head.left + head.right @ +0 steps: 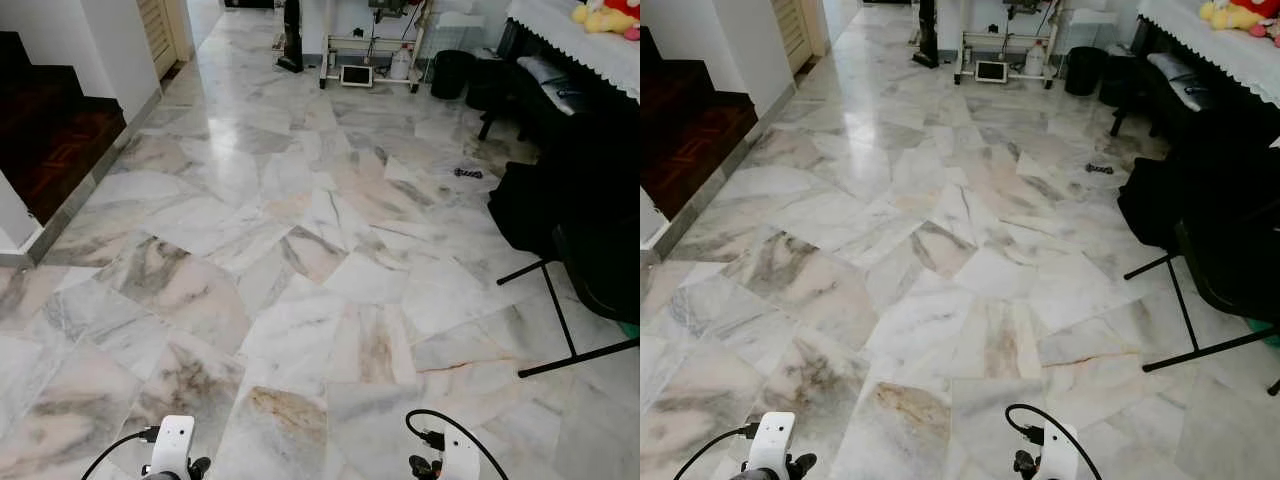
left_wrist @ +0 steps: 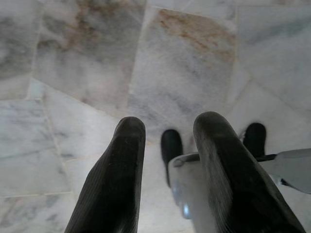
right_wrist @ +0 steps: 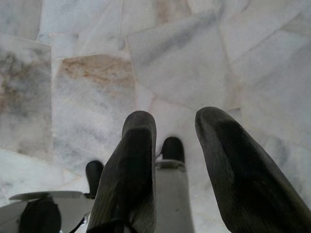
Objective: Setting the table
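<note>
Left wrist view, left gripper point(image 2: 165, 133) parted, empty, over marble floor point(image 1: 300, 250); right gripper point(image 3: 177, 126) likewise

Two claws hang low over the marble floor point(image 1: 300, 200): the left claw point(image 2: 167, 131) with its two black fingers parted, and the right claw point(image 3: 177, 124) with its two fingers likewise apart. One dark wooden staircase point(image 1: 50, 130) rises at the left. One white wheeled stand point(image 1: 368, 55) sits at the far end, one black bin point(image 1: 452, 73) beside it. One small dark object point(image 1: 468, 173) lies on the floor. One yellow soft toy point(image 1: 598, 17) rests on one white-clothed surface point(image 1: 570, 35) at the right.
</note>
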You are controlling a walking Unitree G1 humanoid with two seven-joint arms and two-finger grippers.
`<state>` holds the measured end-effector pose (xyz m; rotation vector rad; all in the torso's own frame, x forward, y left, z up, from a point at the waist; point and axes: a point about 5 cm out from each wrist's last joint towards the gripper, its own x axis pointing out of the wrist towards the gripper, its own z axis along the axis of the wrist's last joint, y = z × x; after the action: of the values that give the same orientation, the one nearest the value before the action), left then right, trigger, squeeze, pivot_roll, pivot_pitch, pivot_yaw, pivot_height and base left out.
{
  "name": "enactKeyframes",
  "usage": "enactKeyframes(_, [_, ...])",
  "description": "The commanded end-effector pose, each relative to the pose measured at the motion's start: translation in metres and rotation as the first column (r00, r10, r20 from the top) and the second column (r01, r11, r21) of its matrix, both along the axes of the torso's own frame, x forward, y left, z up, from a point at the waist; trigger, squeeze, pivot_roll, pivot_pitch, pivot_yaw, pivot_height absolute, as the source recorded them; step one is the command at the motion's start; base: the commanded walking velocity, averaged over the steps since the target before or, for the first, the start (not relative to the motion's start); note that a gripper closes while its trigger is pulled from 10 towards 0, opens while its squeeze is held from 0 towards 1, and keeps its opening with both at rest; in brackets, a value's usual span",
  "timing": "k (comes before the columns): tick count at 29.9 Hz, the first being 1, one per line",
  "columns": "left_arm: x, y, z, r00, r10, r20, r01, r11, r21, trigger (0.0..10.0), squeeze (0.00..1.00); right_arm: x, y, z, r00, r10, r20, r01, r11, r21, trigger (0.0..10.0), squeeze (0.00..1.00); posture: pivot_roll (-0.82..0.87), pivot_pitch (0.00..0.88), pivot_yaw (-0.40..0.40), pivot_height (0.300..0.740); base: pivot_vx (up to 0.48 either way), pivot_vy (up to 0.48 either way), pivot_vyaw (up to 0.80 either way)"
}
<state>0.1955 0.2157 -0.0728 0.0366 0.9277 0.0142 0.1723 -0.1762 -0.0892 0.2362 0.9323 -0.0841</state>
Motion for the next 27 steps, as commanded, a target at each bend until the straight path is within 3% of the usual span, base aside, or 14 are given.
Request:
enactKeyframes(1, [-0.002,-0.003,-0.002,1.000,0.019,-0.016,-0.019,1.000,-0.013,10.0,0.00,0.003,-0.007,0.002,1.000,0.000,0.010,0.000,1.000,-0.015,10.0,0.00,0.11,0.000,-0.086,0.740,0.000,0.000,0.00])
enactKeyframes(6, [0.000,-0.008,-0.002,1.000,0.017,-0.006,-0.017,0.999,-0.027,10.0,0.00,0.005,-0.011,0.003,1.000,0.011,0.010,-0.011,0.999,-0.030,10.0,0.00,0.12,0.000,-0.096,0.740,0.000,0.000,0.00])
enactKeyframes(16, [-0.001,-0.002,-0.001,0.998,0.059,0.007,-0.059,0.998,-0.027,10.0,0.00,0.005,-0.001,0.002,1.000,0.007,0.010,-0.007,1.000,-0.009,10.0,0.00,0.11,0.000,-0.083,0.740,0.000,0.000,0.00])
enactKeyframes(27, [0.002,-0.002,0.001,0.998,0.052,0.021,-0.051,0.998,-0.028,10.0,0.00,-0.004,-0.001,-0.002,0.999,0.018,-0.026,-0.018,1.000,-0.017,10.0,0.00,0.11,0.000,-0.081,0.740,0.000,0.000,-0.78])
